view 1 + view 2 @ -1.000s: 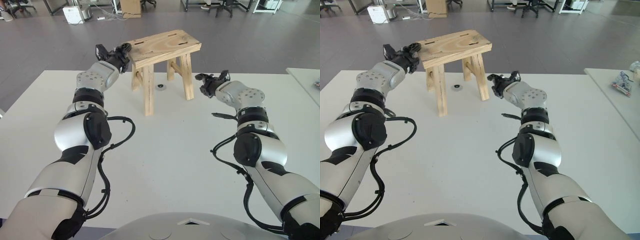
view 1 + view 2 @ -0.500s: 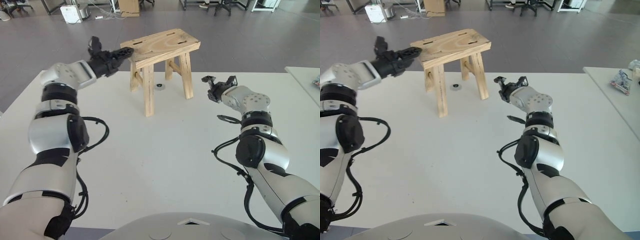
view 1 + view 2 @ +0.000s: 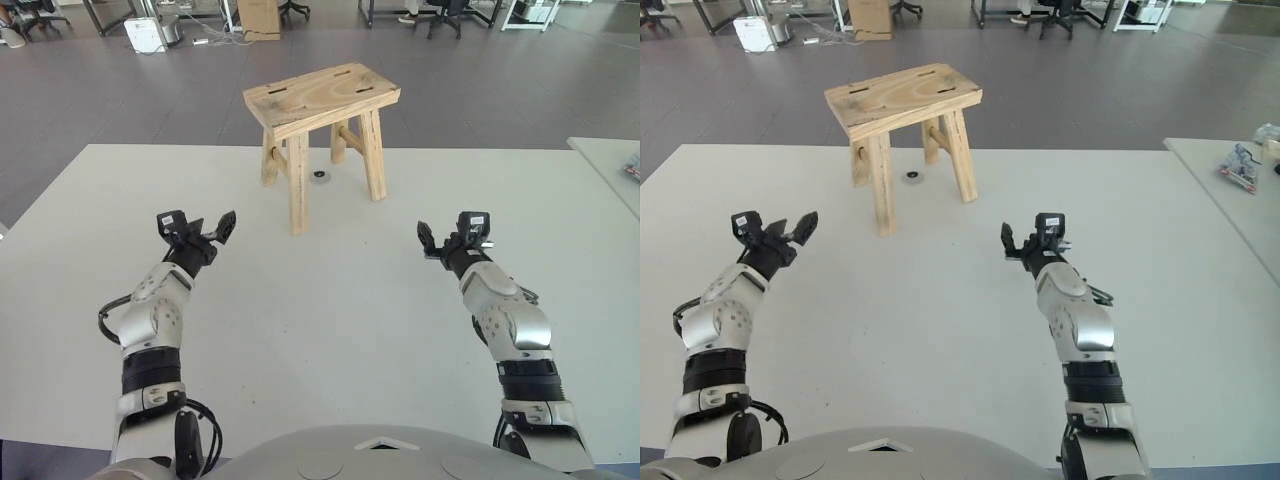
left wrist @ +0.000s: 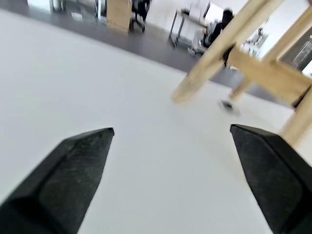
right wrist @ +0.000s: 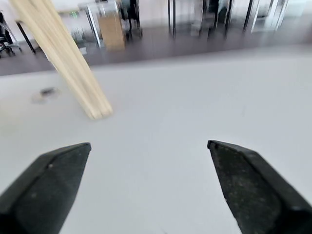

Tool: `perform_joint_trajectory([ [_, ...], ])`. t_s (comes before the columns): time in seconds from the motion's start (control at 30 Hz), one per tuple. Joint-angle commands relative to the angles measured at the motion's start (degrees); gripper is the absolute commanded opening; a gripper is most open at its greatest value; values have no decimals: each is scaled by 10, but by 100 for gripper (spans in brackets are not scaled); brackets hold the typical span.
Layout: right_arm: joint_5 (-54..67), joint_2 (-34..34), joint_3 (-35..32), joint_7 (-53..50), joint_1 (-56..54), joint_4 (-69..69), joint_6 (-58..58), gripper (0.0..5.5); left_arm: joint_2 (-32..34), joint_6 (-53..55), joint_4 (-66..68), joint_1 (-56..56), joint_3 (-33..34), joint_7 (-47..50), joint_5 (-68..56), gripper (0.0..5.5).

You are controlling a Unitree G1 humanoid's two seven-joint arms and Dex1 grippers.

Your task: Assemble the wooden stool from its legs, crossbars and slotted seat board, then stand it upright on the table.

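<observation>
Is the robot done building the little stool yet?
It looks finished: the stool stands upright on the table, all in one piece. Nothing is in hand: the left gripper and right gripper are open and empty, apart from the stool. Nothing seems left.

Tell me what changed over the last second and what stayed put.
The left gripper came off the left end of the seat board and drew back toward the robot. The right gripper drew back from beside the wooden stool. Both now hover open over the table. The stool stayed upright in place, as did the small dark disc between its legs.
</observation>
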Motion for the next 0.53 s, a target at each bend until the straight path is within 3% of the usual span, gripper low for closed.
perform_joint_trajectory([
  [0.03, -2, 78, -21, -49, 64, -11, -28, 448, -78, -1, -46, 52, 1, 61, -19, 440],
  [0.23, -2, 157, -90, -128, 110, -43, -72, 448, -184, -4, -194, 146, -57, 136, -18, 440],
  [0.37, -47, 154, -63, -127, 107, -46, -64, 448, -180, -54, -223, 168, -75, 131, -2, 440],
  [0.53, -47, 170, -52, -112, 131, -67, -64, 448, -166, -39, -200, 161, -82, 121, -22, 440],
])
